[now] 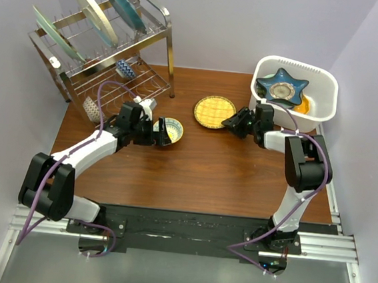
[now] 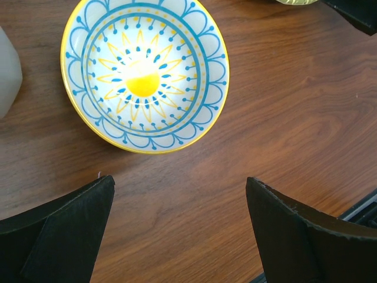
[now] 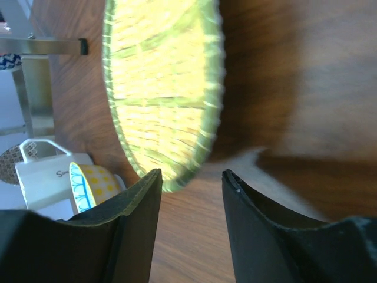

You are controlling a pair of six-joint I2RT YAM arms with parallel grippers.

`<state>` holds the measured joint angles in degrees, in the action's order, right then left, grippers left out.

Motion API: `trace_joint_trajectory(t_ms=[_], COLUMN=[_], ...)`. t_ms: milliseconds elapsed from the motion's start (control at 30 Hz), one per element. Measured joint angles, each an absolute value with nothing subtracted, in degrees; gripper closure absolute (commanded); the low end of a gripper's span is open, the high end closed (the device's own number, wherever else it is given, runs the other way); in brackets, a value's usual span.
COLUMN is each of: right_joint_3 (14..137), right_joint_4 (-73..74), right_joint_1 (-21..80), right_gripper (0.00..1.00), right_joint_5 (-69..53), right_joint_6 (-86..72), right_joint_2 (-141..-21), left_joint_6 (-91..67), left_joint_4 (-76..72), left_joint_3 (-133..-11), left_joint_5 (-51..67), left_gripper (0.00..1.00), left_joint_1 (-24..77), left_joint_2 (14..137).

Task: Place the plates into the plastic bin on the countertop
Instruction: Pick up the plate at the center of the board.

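Observation:
A yellow-brown patterned plate (image 1: pixel 214 110) (image 3: pixel 162 88) lies flat on the countertop (image 1: pixel 200 169). My right gripper (image 1: pixel 229 123) (image 3: pixel 191 174) sits low at the plate's right rim, open, its fingertips at the edge with the rim between them. The white plastic bin (image 1: pixel 324 94) at the back right holds a dark-blue star-shaped plate (image 1: pixel 283 85) over an orange one (image 1: pixel 302 107). Three more plates, mint green (image 1: pixel 55 34), beige (image 1: pixel 94 12) and blue (image 1: pixel 124 5), stand in the rack. My left gripper (image 1: pixel 161 135) (image 2: pixel 179 180) is wide open over bare wood.
A small white bowl with a yellow centre (image 1: pixel 172 130) (image 2: pixel 144 73) lies just ahead of the left fingers. The wire dish rack (image 1: pixel 148 77) stands at the back left with cups on its lower shelf. A white mug (image 3: pixel 44 174) stands near the rack's foot.

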<state>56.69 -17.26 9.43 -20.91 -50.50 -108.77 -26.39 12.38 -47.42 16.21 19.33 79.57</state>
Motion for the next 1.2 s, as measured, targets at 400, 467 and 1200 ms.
trace_joint_trajectory(t_ms=[400, 467, 1200], right_joint_3=[59.8, 59.8, 57.4], right_joint_4=[-18.5, -18.5, -13.3], right_joint_1=[10.3, 10.3, 8.9], right_gripper=[0.85, 0.87, 0.87], right_joint_5=[-22.0, -22.0, -22.2], right_joint_6=[-51.4, -51.5, -52.1], right_joint_2=[-111.4, -111.4, -106.6], left_joint_6=[-26.3, -26.3, -25.9], left_joint_4=[13.0, 13.1, 13.0], left_joint_3=[-47.4, -47.4, -47.5], left_joint_5=[15.7, 15.7, 16.2], left_gripper=[0.02, 0.02, 0.02], left_joint_1=[19.3, 19.3, 19.3], left_joint_2=[79.6, 79.6, 79.6])
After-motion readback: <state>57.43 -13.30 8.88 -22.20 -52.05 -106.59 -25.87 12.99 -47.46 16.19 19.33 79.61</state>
